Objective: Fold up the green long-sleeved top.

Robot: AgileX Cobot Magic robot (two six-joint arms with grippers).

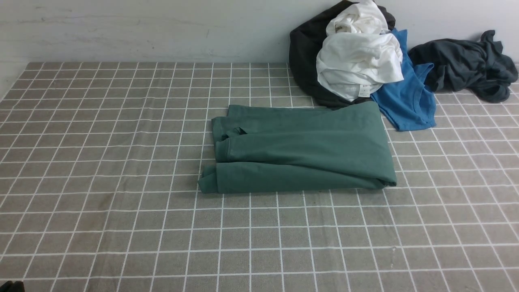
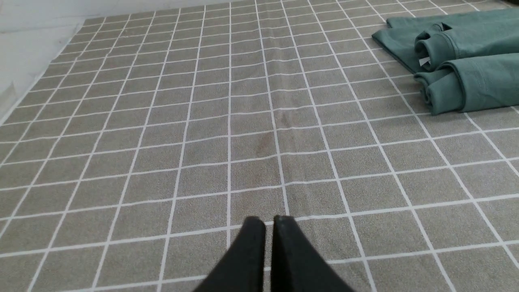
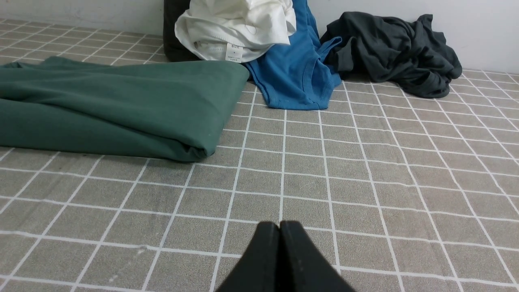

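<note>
The green long-sleeved top [image 1: 300, 150] lies folded into a compact rectangle in the middle of the checked cloth. It also shows in the left wrist view [image 2: 466, 65], with rolled cuff ends and a bit of white label, and in the right wrist view [image 3: 113, 105]. My left gripper [image 2: 269, 221] is shut and empty, low over bare cloth, well apart from the top's left end. My right gripper [image 3: 279, 224] is shut and empty over bare cloth, in front of the top's right end. Only a dark tip of my left gripper shows in the front view, at the bottom left corner.
A pile of clothes sits at the back right against the wall: a black garment [image 1: 304, 52], white garments [image 1: 357, 56], a bright blue shirt [image 1: 405, 97] and a dark grey-black garment [image 1: 466, 65]. The blue shirt lies close to the top's far right corner.
</note>
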